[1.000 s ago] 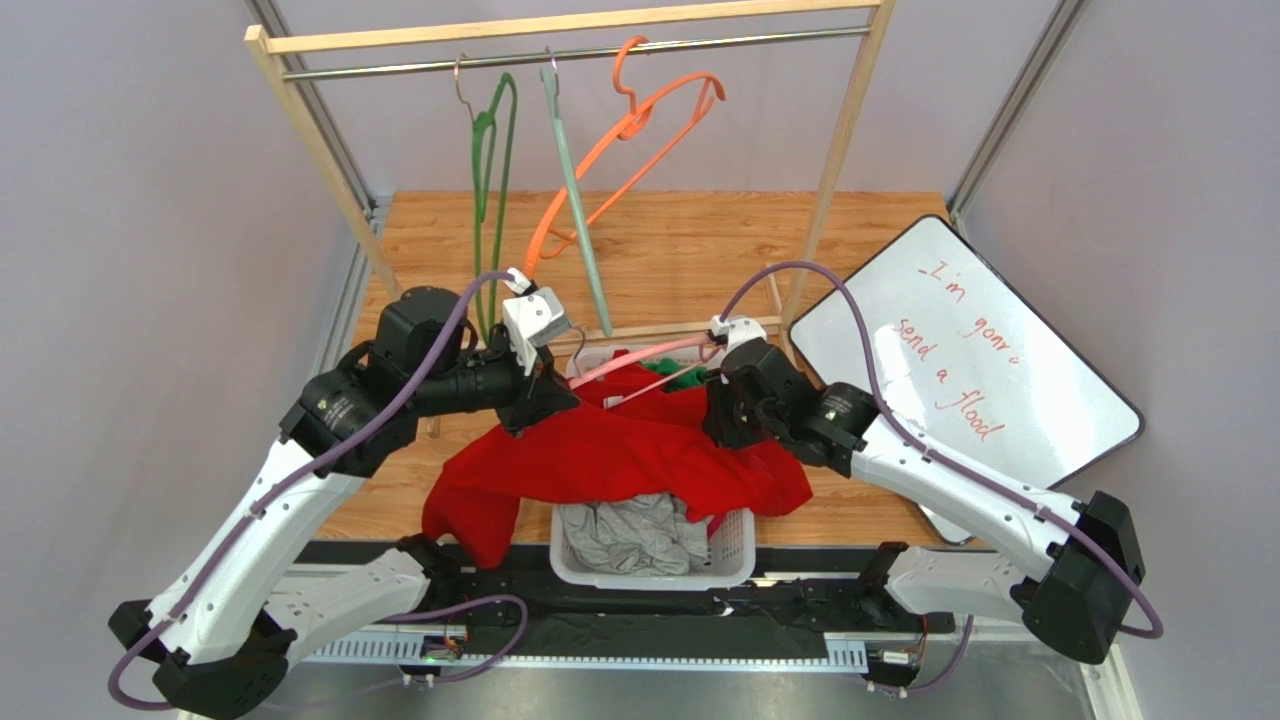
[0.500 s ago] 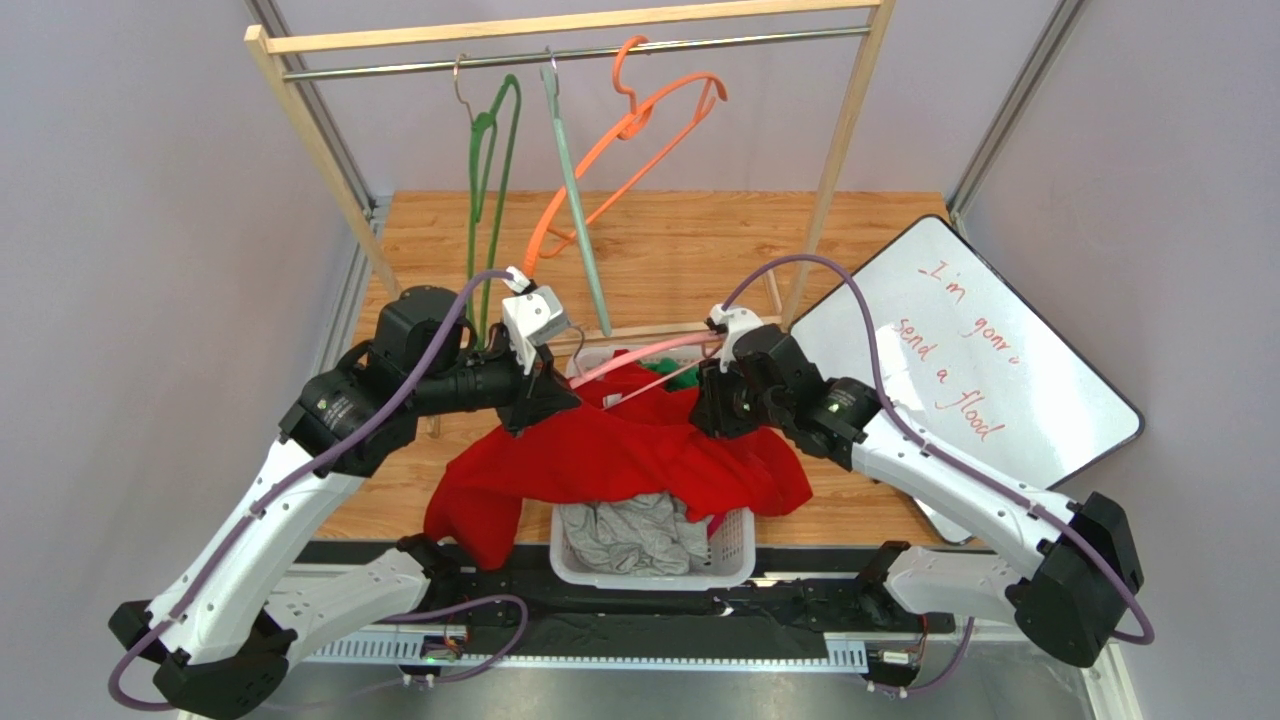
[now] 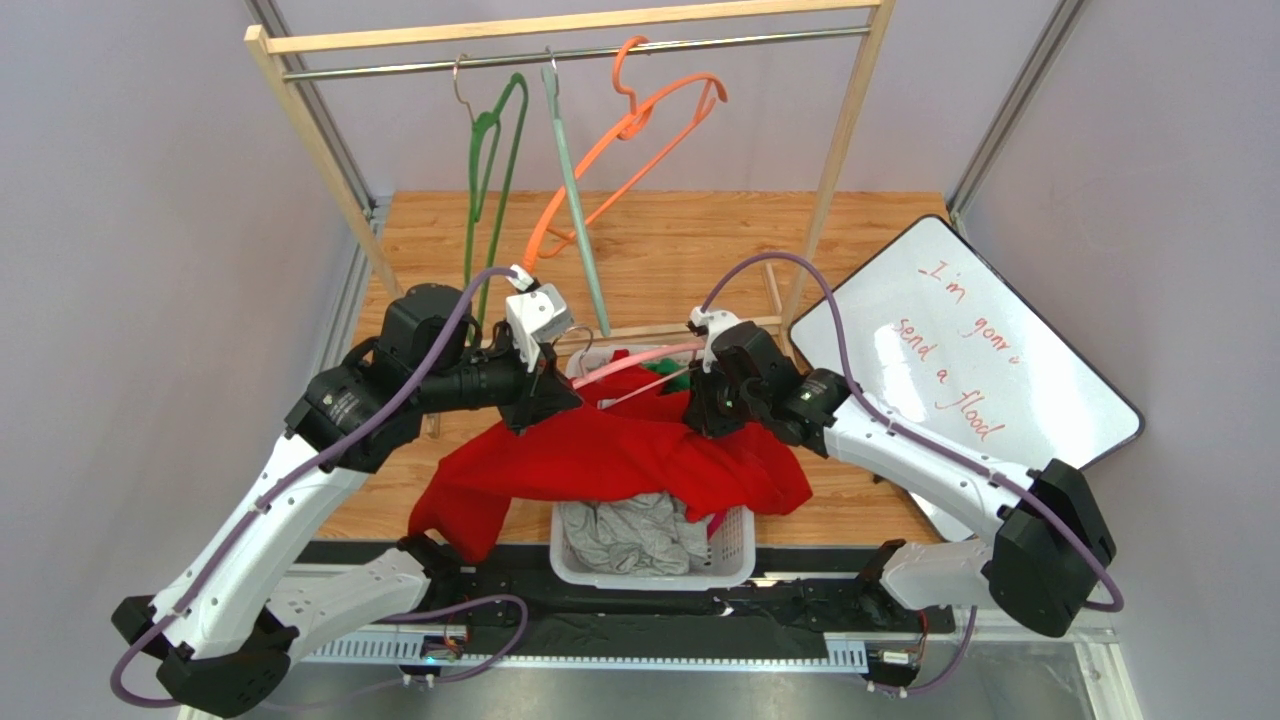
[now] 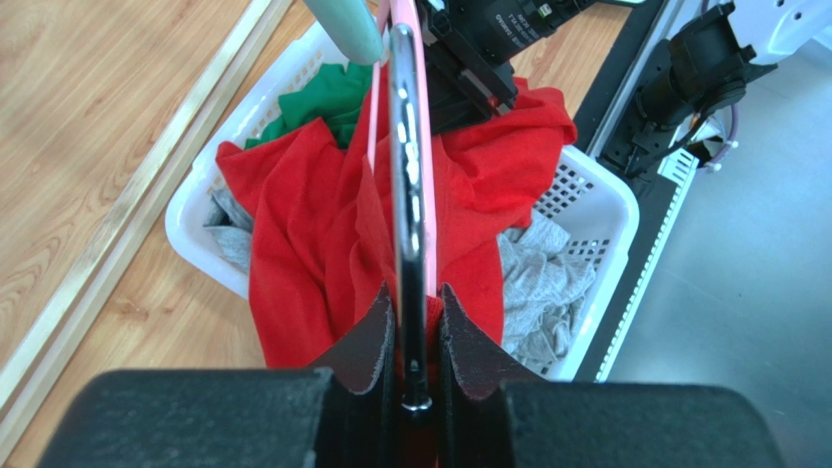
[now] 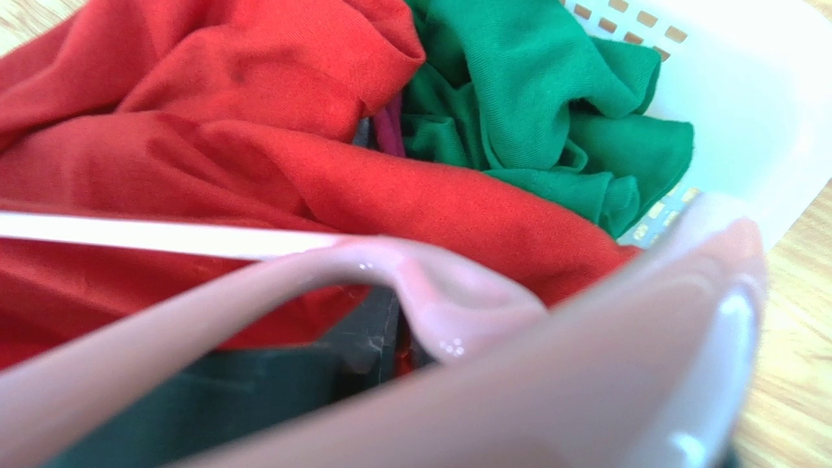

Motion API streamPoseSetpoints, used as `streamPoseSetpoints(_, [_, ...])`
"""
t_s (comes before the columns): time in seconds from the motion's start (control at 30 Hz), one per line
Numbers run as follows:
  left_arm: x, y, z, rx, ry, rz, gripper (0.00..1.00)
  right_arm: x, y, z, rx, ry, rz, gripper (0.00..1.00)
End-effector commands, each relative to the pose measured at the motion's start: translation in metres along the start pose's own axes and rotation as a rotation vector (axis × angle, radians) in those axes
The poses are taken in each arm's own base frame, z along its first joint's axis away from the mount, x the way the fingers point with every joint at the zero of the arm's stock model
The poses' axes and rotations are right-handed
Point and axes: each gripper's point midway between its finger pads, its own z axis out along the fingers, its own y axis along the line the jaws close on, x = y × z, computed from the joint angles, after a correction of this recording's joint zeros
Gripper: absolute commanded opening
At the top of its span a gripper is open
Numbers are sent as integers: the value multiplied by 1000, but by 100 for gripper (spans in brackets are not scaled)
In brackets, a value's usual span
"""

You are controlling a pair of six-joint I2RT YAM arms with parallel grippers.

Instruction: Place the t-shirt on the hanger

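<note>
The red t-shirt (image 3: 616,450) lies bunched over the white basket (image 3: 736,548) and hangs off its left side. The pale pink hanger (image 3: 661,356) is held level above it. My left gripper (image 4: 415,322) is shut on the hanger's pink body beside the hook. My right gripper (image 3: 706,413) is at the hanger's right end, low on the cloth. In the right wrist view the pink hanger (image 5: 449,302) crosses close in front of the lens. One dark finger (image 5: 371,331) shows behind it, with a sliver of red t-shirt (image 5: 195,117) pinched in the narrow gap.
A green garment (image 5: 547,107) and a grey garment (image 3: 631,533) are in the basket. The wooden rack (image 3: 571,27) behind carries an orange hanger (image 3: 631,143), a green hanger (image 3: 489,165) and a mint hanger (image 3: 579,225). A whiteboard (image 3: 962,360) lies at the right.
My right arm has shifted left and forward toward the hanger's right end, and its jaws have narrowed. The left arm and the hanger have stayed put.
</note>
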Motion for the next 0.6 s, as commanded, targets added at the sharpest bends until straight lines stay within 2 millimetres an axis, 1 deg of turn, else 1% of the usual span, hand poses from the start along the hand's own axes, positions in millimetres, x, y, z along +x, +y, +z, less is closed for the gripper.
streamPoseSetpoints(0.0, [-33,-3,-9,-4,-120,27,0,-3,3,-10,-3,4,-55,0])
streamPoseSetpoints(0.03, [-32,-2,-9,-7,-117,23,0,-8,1,-15,7,-6,-67,0])
streamPoseSetpoints(0.07, [-32,-2,-9,-8,-117,22,0,-10,-4,-19,39,-15,-72,0])
streamPoseSetpoints(0.1, [-31,-2,-9,-11,-117,20,0,-11,-11,-30,60,-17,-63,0])
streamPoseSetpoints(0.13, [-30,-1,-9,-14,-113,17,0,-14,-17,-36,91,-33,-64,0])
streamPoseSetpoints(0.17, [-29,-1,-10,-14,-116,21,0,-13,-26,-45,118,-28,-74,0])
streamPoseSetpoints(0.2, [-30,-1,-13,-15,-128,26,0,-17,-34,-55,137,-53,-63,0])
streamPoseSetpoints(0.23, [-26,-2,-12,-9,-121,23,0,-18,-40,-62,150,-62,-59,0])
streamPoseSetpoints(0.27, [-25,0,-12,-13,-123,22,0,-15,-47,-65,159,-57,-59,0])
streamPoseSetpoints(0.3, [-25,-1,-15,-13,-131,30,0,-14,-59,-70,179,-61,-39,0])
streamPoseSetpoints(0.33, [-21,-2,-13,1,-124,31,0,-16,-61,-79,168,-92,-37,0])
streamPoseSetpoints(0.37, [-21,-5,-14,13,-129,35,0,-16,-66,-82,175,-104,-38,0])
streamPoseSetpoints(0.4, [-19,-8,-15,29,-133,68,0,-14,-74,-84,195,-109,-37,0])
streamPoseSetpoints(0.47, [-16,-13,-15,63,-133,93,0,-16,-79,-89,208,-128,-39,0])
streamPoseSetpoints(0.5, [-14,-24,-17,129,-139,143,0,-15,-83,-89,219,-127,-29,0])
streamPoseSetpoints(0.57, [-10,-34,-19,184,-148,182,0,-15,-86,-87,223,-127,-20,0])
